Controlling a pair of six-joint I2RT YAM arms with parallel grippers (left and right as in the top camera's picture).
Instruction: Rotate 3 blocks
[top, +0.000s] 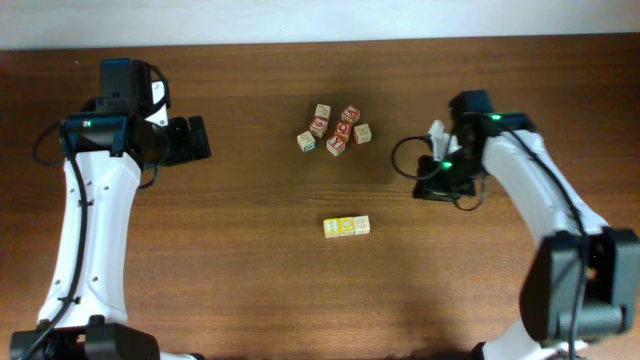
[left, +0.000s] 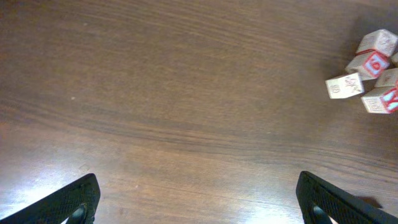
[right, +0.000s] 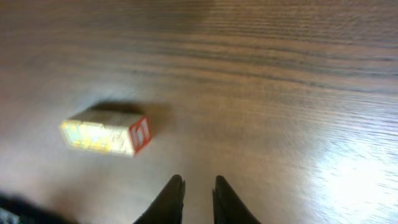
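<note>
**Overhead view.** A dark brown wooden table (top: 250, 260) with a fine lengthwise grain is shown, bounded at the top by a strip of pale wall (top: 300, 20). The three blocks (top: 346, 227) are laid in a short row, side by side and touching, near the middle of the table. Two are yellow on top and the right-hand one is pale. A loose cluster of other cubes (top: 333, 128), beige and red, is seen farther back, well apart from the row. The left gripper (top: 197, 140) is held at the left side and the right gripper (top: 425, 188) at the right, each well clear of the row.

**Left wrist view.** Bare wood grain is seen, with the other cubes (left: 367, 74) at the upper right edge. The left gripper (left: 199, 205) is spread wide, with nothing between its fingers (left: 74, 202).

**Right wrist view.** The blocks (right: 106, 134) are seen blurred, ahead and to the left, as one yellow bar ending in a red-framed face. A bright glare is cast on the wood at the lower right. The right gripper (right: 199, 202) is nearly closed. A narrow gap is left between its fingers (right: 171, 199), and nothing is held.
</note>
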